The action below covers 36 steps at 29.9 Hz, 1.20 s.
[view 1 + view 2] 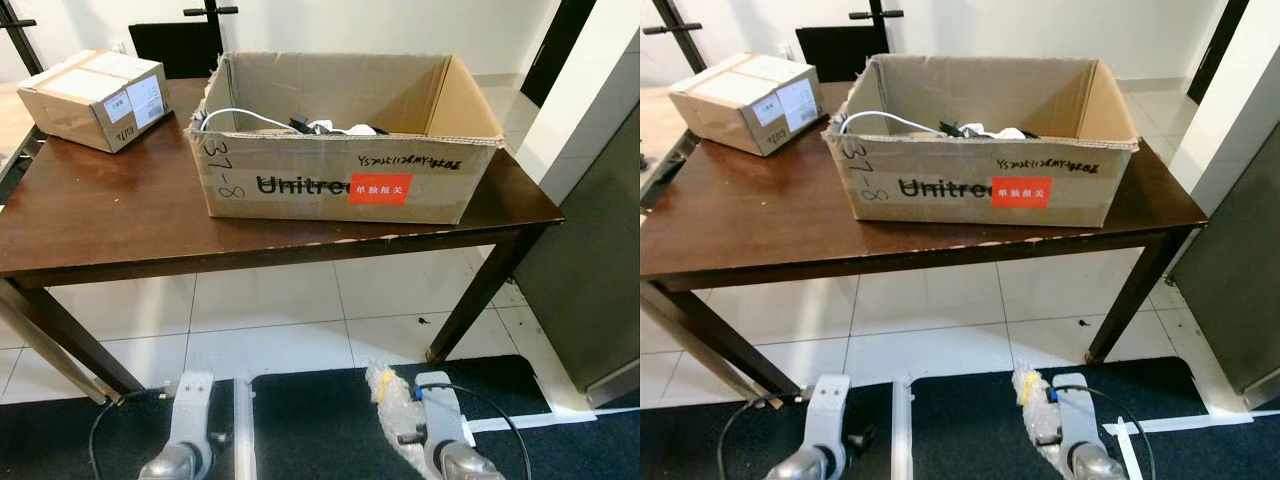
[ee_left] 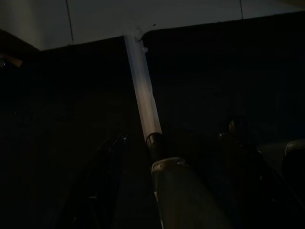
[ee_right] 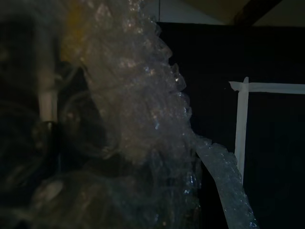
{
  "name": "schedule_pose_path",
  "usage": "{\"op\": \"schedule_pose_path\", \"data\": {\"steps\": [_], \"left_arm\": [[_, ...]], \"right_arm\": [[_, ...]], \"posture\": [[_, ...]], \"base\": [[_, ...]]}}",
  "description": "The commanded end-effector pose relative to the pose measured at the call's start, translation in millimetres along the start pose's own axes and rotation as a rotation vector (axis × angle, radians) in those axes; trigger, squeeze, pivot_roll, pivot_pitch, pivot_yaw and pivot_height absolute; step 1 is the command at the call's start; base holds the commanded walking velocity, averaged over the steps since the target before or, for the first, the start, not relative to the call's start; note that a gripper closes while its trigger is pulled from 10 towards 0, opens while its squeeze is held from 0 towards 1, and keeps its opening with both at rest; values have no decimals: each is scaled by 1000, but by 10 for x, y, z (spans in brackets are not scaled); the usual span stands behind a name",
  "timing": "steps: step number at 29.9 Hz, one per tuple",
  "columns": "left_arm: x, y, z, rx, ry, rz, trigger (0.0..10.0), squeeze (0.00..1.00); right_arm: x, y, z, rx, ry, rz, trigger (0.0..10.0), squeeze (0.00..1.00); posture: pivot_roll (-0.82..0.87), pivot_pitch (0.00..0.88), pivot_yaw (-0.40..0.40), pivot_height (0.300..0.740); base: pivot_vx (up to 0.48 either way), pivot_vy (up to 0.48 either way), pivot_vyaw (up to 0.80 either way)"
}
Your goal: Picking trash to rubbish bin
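Note:
A crumpled wad of clear bubble wrap (image 1: 385,392) with a yellow patch hangs low over the black floor mat, beside my right arm (image 1: 438,415). My right gripper (image 1: 402,405) is shut on it. In the right wrist view the bubble wrap (image 3: 138,119) sits close against the camera and hides the fingers. My left arm (image 1: 190,410) hangs idle at the lower left. In the dark left wrist view my left gripper (image 2: 174,157) is open over the mat, and nothing is held between its fingers.
A dark wooden table (image 1: 110,215) stands just ahead. On it are a large open cardboard box (image 1: 340,185) holding cables and a small sealed carton (image 1: 95,98). A grey cabinet (image 1: 600,250) stands at the right. White tape lines (image 1: 242,420) cross the black mat.

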<state>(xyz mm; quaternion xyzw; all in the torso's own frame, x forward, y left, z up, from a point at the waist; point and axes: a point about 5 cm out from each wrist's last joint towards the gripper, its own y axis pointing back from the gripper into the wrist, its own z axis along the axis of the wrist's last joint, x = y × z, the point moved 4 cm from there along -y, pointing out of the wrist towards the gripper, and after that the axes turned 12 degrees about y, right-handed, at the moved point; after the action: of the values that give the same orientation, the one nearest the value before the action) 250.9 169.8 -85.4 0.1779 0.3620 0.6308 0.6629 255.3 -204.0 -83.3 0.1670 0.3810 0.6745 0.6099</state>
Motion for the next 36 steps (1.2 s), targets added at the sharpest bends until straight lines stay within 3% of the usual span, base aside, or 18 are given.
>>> {"op": "schedule_pose_path", "data": {"steps": [1, 36], "left_arm": [[98, 31, -68, 27, 2, 30, 10000, 0], [5, 6, -63, 28, 10, 5, 10000, 0]], "right_arm": [[33, 13, -87, 29, 0, 10, 10000, 0], [72, 4, -50, 19, 7, 21, 10000, 0]], "posture": [[-74, 121, 34, 740], [-72, 122, 32, 740]], "base": [[0, 0, 0], [0, 0, 0]]}}
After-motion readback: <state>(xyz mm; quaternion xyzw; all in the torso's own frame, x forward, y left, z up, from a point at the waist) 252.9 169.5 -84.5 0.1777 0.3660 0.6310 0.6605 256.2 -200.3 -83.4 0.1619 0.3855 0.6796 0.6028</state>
